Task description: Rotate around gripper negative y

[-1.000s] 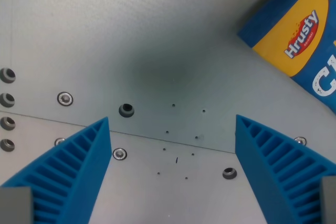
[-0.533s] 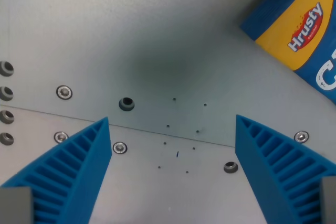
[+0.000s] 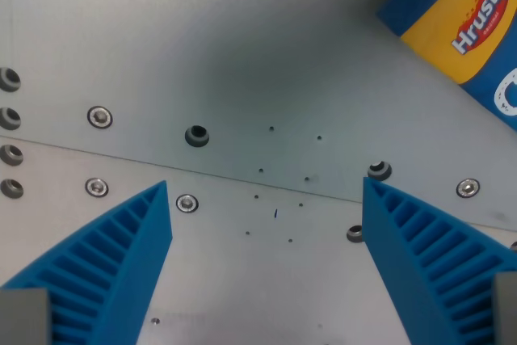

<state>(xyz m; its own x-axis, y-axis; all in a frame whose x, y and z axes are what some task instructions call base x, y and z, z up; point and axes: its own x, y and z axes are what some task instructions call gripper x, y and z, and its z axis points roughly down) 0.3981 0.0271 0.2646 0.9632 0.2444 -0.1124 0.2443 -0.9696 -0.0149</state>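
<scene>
Along the left edge of the metal table [image 3: 242,30], a column of round holes [image 3: 10,133] runs down the plate. Nearer, the claw [image 3: 266,199] hangs spread wide, its two ribbed blue fingers [image 3: 113,264] well apart and gripping nothing. At the far right lies a blue and yellow packet [image 3: 472,34], apparently snacks, cut off by the frame.

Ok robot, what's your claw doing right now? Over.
Claw open, holding nothing. Bare metal table below. Blue and yellow snack box at the wrist view's top right, clear of the fingers.
</scene>
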